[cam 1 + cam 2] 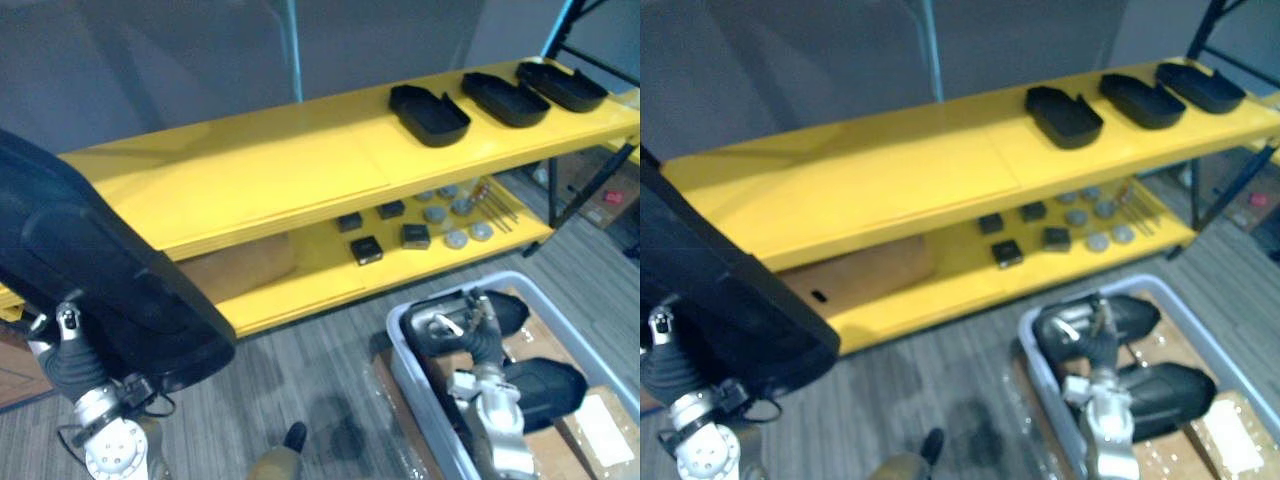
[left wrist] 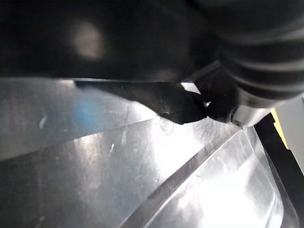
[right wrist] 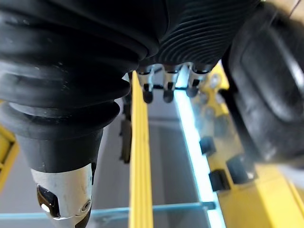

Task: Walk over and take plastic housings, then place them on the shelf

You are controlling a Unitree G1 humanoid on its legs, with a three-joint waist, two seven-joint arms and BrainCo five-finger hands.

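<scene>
Top board (image 1: pixel 870 180): yellow; three black plastic housings (image 1: pixel 1065 115) are set in a row at its right end.
Lower board (image 1: pixel 950 275): small black blocks (image 1: pixel 1007 252) and grey discs (image 1: pixel 1096 240) are laid out on it; a brown panel (image 1: pixel 855 275) is seen at its left.
Grey bin (image 1: pixel 1035 365): stood on the floor; two dark housings (image 1: pixel 1165 395) are contained, with the right hand (image 1: pixel 1072 330) placed among them.
Large housing (image 1: pixel 725 295): seen close at the lower left, above the left hand (image 1: pixel 664 372).

Looks like a workshop stockroom: yellow shelf (image 1: pixel 260 170) carrying black housings (image 1: pixel 428 113) at 1 o'clock, small parts (image 1: pixel 415 235) beneath, grey bin (image 1: pixel 412 385) at 5 o'clock.
</scene>
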